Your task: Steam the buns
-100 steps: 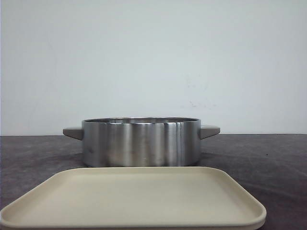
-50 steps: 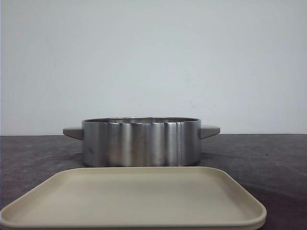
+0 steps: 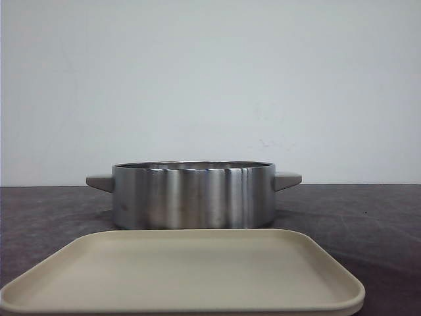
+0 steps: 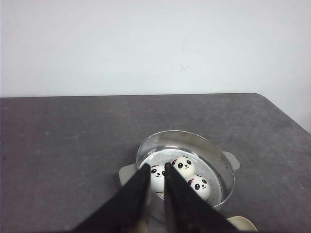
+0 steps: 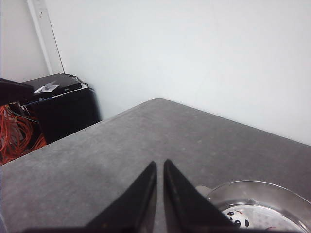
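**Soft buns sit in the steamer, both arms empty above**

Plain white wall backs a dark grey surface [image 3: 368,217], which carries a steel steamer pot [image 3: 193,195] and, nearer the camera, a bare beige tray [image 3: 184,273]. Inside the pot, on its perforated floor, the left wrist view shows three buns [image 4: 183,166] packed close together; a fourth, if there, is hidden behind the fingers.

Left fingers [image 4: 156,194] are clenched almost together, grasping nothing, high up and short of the pot with the buns just beyond and below their tips. Right fingers [image 5: 160,180] are likewise nearly closed and empty, the pot's rim off to one side of them and lower down.

By the look of them, the buns are light, smooth and squashy, so a hard pinch would likely dent them or smear the painted faces. A wide opening and a gentle hold low across the dome's sides seems safest. Crowding leaves little room for fingers between neighbours.
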Controlling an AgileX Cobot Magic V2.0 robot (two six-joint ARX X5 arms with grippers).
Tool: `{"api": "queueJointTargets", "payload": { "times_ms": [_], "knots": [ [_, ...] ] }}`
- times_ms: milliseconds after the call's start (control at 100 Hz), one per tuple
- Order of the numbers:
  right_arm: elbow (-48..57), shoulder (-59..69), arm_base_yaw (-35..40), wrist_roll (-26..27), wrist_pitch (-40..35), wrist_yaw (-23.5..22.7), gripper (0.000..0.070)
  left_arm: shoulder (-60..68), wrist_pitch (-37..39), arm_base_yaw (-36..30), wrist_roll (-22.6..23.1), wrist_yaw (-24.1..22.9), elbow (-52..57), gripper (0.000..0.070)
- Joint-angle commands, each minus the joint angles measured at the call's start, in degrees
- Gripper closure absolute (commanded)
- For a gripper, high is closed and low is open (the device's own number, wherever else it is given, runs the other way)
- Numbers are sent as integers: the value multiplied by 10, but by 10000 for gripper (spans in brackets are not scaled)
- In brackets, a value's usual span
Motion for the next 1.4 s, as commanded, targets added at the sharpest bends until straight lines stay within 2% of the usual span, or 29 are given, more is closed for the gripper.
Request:
{"api": "queueJointTargets", "payload": {
  "times_ms": [0,270,410,480,560,730,800,1100,1390],
  "knots": [
    [10,5,8,-6,5,0,684,3,7,-3,0,0,8,700],
    [10,5,6,-6,-6,2,683,3,7,-3,0,0,8,700],
    [-9,-21,-54,-12,-33,19,684,3,7,-3,0,0,8,700],
    [-41,-44,-100,-31,-18,3,684,3,7,-3,0,0,8,700],
    [-102,-82,-161,-55,31,-25,684,3,7,-3,0,0,8,700],
    [-280,-196,-310,-73,176,-164,683,3,7,-3,0,0,8,700],
    [-349,-249,-366,-73,201,-196,684,3,7,-3,0,0,8,700],
    [-549,-458,-520,-61,189,-201,684,3,7,-3,0,0,8,700],
    [-610,-517,-611,-38,143,-207,684,3,7,-3,0,0,8,700]
  ]
}}
